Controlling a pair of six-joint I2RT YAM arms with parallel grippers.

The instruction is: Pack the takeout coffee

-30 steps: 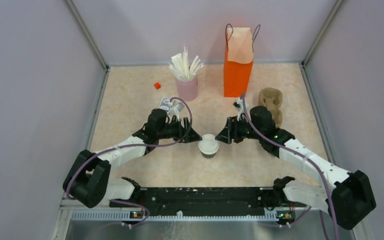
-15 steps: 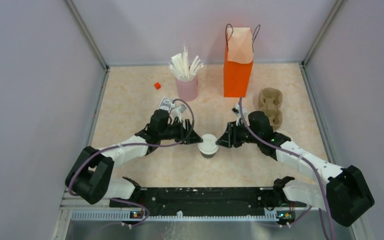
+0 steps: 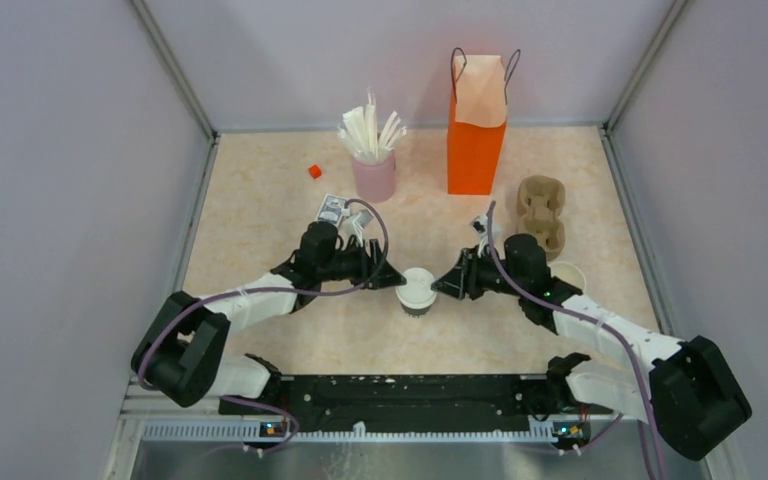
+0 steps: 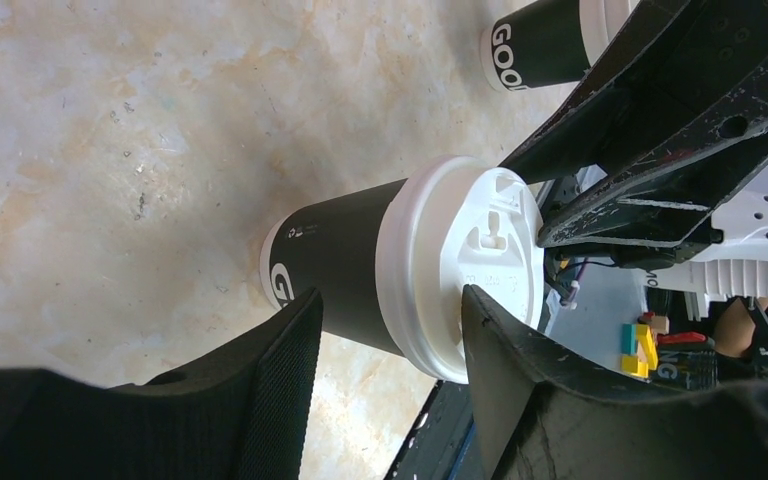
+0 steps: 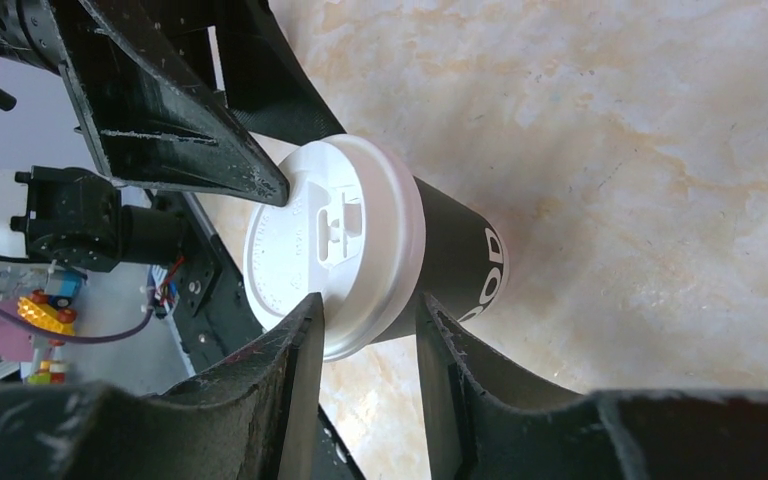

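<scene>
The takeout coffee (image 3: pixel 418 291) is a dark cup with a white lid, upright at the table's middle; it also shows in the left wrist view (image 4: pixel 360 270) and the right wrist view (image 5: pixel 380 255). My left gripper (image 3: pixel 391 279) is at its left side and my right gripper (image 3: pixel 445 284) at its right side. Each is turned so one finger lies over the lid's edge and the other beside the cup wall under the rim. Both stand open, the left (image 4: pixel 390 320) wider than the right (image 5: pixel 370 320). The orange bag (image 3: pixel 476 130) stands open at the back.
A lidless dark cup (image 3: pixel 567 274) stands by my right arm and shows in the left wrist view (image 4: pixel 545 40). A brown cup carrier (image 3: pixel 542 210) lies right of the bag. A pink holder of straws (image 3: pixel 373 170), a small packet (image 3: pixel 332 208) and a red bit (image 3: pixel 314 171) are at the back left.
Both grippers have closed in on the lidded cup from either side. The right arm has swung nearer and lower, uncovering the lidless cup behind it. The cup stays in place.
</scene>
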